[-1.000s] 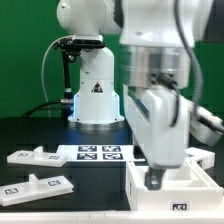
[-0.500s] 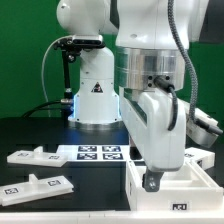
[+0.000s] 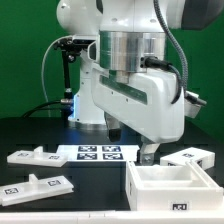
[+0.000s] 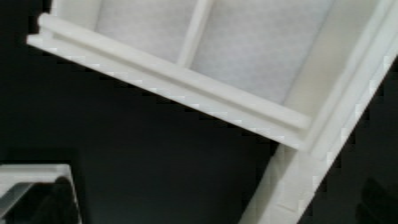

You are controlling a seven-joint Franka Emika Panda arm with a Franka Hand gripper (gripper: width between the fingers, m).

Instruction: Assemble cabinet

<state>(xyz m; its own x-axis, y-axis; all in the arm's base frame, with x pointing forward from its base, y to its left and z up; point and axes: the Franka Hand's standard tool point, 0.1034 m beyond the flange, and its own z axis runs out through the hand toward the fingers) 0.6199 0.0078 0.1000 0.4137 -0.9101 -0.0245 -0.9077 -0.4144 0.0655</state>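
1 cab. body (image 3: 165, 196), 3 panels (image 3: 45, 183)

From where I stand, the black counter (image 3: 25, 135) has the marker board (image 3: 100, 153) lying flat near its middle. Just beside that board, to the exterior view's left, lies the 1st panel (image 3: 30, 155), flat and white. The 2nd panel (image 3: 42, 184) lies left of the board too, nearer the camera. To the board's right sits the open white cabinet body (image 3: 170, 188), with the 3rd panel (image 3: 190, 157) just behind it. Behind the board stands the robot base (image 3: 95, 112).

White cabinet body (image 4: 178, 88) — above black table (image 4: 143, 150)
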